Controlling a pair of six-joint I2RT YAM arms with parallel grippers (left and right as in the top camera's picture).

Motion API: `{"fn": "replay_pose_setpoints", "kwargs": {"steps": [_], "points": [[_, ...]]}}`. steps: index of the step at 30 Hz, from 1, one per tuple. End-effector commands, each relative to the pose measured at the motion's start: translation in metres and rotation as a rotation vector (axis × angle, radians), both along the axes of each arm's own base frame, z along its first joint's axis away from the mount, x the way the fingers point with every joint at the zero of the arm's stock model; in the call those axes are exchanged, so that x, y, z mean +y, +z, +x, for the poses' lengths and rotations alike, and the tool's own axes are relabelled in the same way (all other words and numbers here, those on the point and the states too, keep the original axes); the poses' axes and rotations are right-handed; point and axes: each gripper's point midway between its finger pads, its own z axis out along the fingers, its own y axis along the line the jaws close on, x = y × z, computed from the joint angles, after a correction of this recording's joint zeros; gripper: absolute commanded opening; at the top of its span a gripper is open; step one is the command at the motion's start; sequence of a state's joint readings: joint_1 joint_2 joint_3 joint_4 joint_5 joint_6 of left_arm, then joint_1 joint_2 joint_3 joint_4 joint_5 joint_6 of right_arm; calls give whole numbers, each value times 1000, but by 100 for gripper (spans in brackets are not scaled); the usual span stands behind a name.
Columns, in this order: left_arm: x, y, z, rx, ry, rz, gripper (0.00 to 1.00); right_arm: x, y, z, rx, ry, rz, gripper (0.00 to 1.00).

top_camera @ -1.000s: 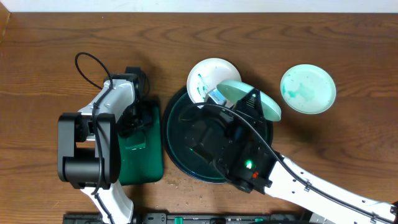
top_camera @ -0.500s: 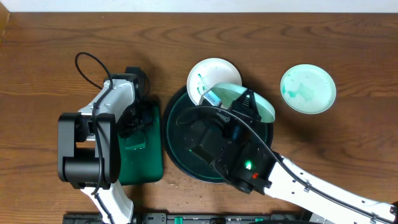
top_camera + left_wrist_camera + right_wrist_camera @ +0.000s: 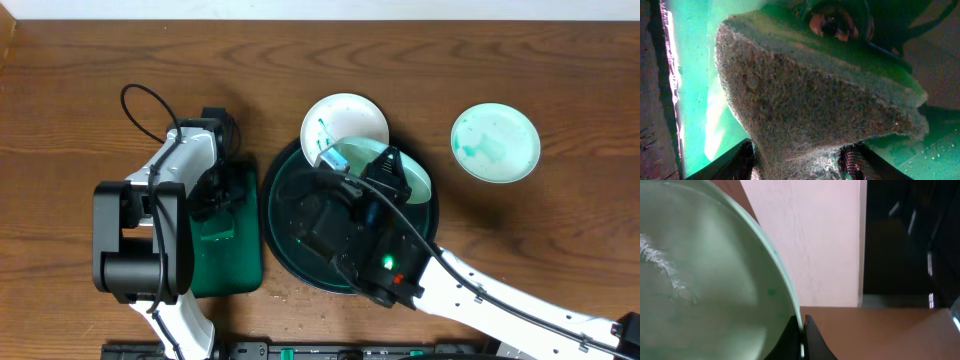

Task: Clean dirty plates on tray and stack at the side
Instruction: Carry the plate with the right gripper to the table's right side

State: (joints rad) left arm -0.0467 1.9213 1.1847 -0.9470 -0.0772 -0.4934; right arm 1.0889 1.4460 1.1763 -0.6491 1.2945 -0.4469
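Observation:
My right gripper (image 3: 380, 166) is shut on the rim of a pale plate (image 3: 418, 182) with green smears and holds it tilted over the far part of the round dark tray (image 3: 285, 215). In the right wrist view the plate (image 3: 705, 280) fills the left side, its edge pinched between my right gripper's (image 3: 801, 335) fingers. A second plate (image 3: 345, 122) with green marks leans on the tray's far rim. A third, smeared green, plate (image 3: 495, 143) lies on the table to the right. My left gripper (image 3: 799, 165) is part open around a grey-green scouring pad (image 3: 810, 100).
A rectangular green tray (image 3: 245, 262) lies left of the round tray, under my left gripper (image 3: 212, 200). The left arm's base (image 3: 238, 351) stands at the table's left front. Bare wooden table (image 3: 560, 230) stretches to the right and along the back.
The right gripper has carried the held plate to the left, so it now hangs wholly over the round tray. The left arm has not moved.

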Motion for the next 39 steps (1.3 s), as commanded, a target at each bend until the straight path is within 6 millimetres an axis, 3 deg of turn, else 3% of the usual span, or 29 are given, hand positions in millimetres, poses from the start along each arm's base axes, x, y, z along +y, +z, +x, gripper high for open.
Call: {"fn": "replay_pose_setpoints", "kwargs": {"steps": [1, 4, 8, 11, 16, 20, 23, 26, 32, 39], "points": [[-3, -7, -8, 37, 1, -16, 62, -2, 17, -5, -105, -53, 56, 1], [-3, -8, -6, 30, 1, -17, 62, 9, -18, 3, 76, 26, 176, 1], [-3, -7, -7, 32, 2, -19, 62, 6, -66, 3, 303, -37, 497, 1], [-4, -8, -6, 32, 2, -24, 62, 2, -87, 1, 413, -125, 694, 1], [-4, -8, -4, 22, 3, -25, 62, -6, -84, 6, 440, -206, 894, 1], [-4, -8, -4, 22, 3, -25, 62, -23, -53, 14, 399, -209, 1029, 1], [-5, -8, -4, 22, 4, -29, 62, -54, -30, 23, 312, -267, 1126, 1], [-7, -8, -4, 22, 6, -40, 62, -93, -23, 29, 250, -372, 1196, 1], [-7, -8, -4, 22, 5, -39, 62, -183, -36, 34, 136, -673, 1251, 1], [-7, -8, -4, 22, 5, -39, 62, -269, -45, 30, -24, -942, 1356, 1]]}}
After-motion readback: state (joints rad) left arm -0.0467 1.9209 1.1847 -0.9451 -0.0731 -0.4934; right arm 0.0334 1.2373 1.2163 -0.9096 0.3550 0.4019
